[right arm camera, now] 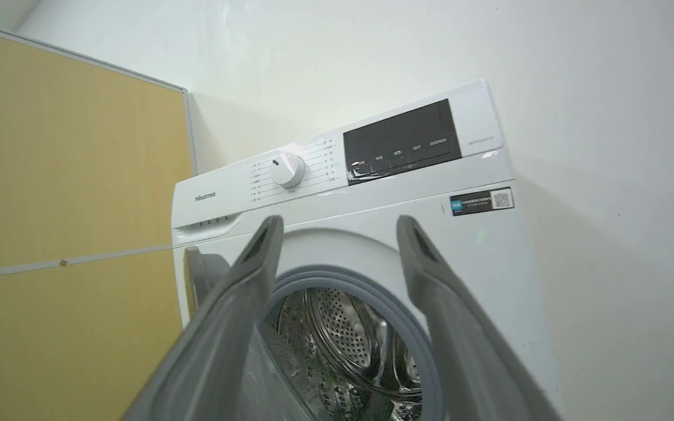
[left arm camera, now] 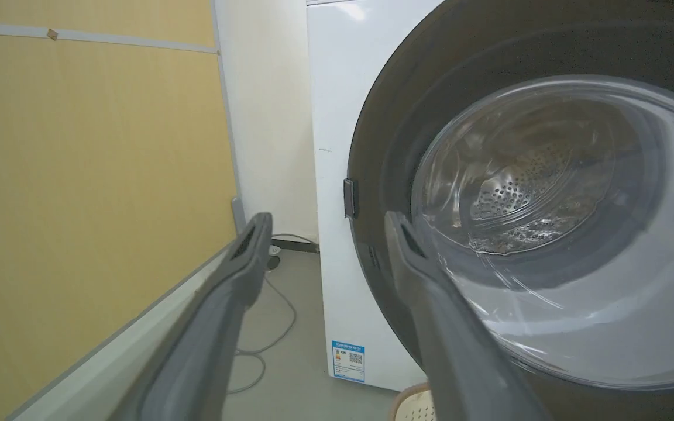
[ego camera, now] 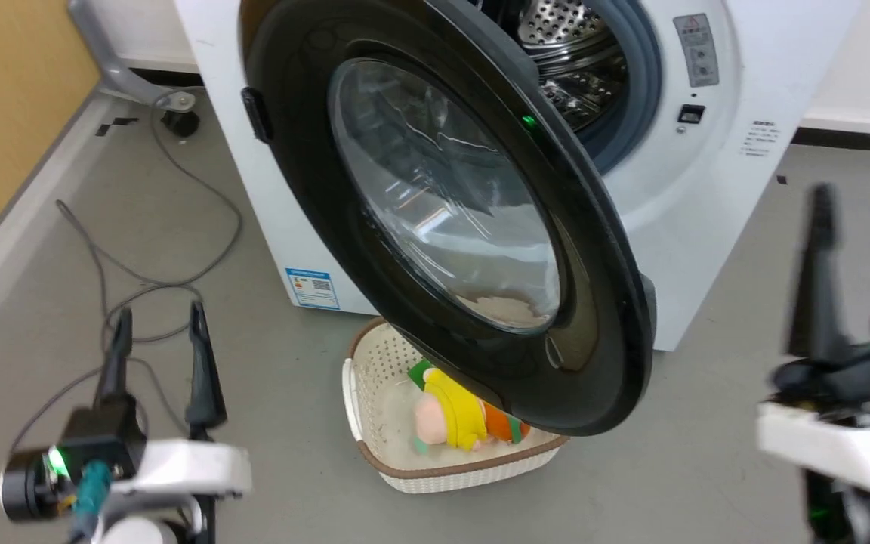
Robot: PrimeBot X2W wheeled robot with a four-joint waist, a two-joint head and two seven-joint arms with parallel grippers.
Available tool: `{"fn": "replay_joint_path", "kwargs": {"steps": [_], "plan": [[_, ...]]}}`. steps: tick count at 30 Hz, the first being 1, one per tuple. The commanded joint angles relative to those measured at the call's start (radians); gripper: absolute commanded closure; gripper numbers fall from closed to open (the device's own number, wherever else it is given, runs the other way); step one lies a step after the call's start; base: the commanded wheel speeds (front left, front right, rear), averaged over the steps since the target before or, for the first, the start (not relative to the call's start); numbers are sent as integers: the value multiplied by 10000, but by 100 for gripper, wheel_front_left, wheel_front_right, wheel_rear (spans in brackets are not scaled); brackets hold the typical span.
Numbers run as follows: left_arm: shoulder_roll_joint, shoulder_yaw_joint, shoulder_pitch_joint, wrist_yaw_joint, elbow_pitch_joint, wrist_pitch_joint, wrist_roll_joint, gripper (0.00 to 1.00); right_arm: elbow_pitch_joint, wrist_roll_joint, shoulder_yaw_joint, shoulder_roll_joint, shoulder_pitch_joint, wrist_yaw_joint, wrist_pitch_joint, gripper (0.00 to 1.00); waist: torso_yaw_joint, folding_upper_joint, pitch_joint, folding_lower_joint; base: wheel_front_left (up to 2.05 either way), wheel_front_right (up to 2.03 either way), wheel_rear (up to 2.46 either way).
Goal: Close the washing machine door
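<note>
left gripper: fingers apart, holds nothing, left of door | right gripper: fingers apart, holds nothing | washing machine door: open, swung out from washing machine | basket: on floor below door

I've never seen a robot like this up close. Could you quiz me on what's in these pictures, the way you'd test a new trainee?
1. Fill in: the washing machine door stands ____.
2. True or false: the left gripper is gripping the door's handle.
3. Pick one: what lies in the basket on the floor? A) a soft toy B) a towel C) a bottle

Key:
1. open
2. false; it and the right gripper are both open, apart from the door and holding nothing
3. A
</note>
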Motion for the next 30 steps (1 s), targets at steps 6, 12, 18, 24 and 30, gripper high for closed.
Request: {"fn": "replay_joint_path", "kwargs": {"steps": [6, 12, 18, 24, 30], "plan": [[-507, 381, 731, -174, -92, -52, 366, 0, -460, 182, 1791, -715, -279, 8, -42, 100, 243, 0, -91, 0, 0, 0, 0], [-1055, 755, 980, -698, 88, -52, 616, 0, 761, 445, 4318, -2501, -163, 8, -42, 100, 319, 0, -166, 0, 0, 0, 0], [-1422, 1020, 999, -1006, 208, -53, 820, 0, 2388, 444, 5197, -3164, -31, 8, -42, 100, 286, 0, -138, 0, 0, 0, 0], [-1726, 1182, 873, -1392, 486, -53, 1190, 0, 4012, 758, 5296, -3369, 92, 8, -42, 100, 198, 0, 4, 0, 0, 0, 0], [-1992, 1220, 669, -1678, 658, -53, 1499, 0, 5062, 839, 4698, -3095, -262, 8, -42, 100, 123, 0, 232, 0, 0, 0, 0]]}}
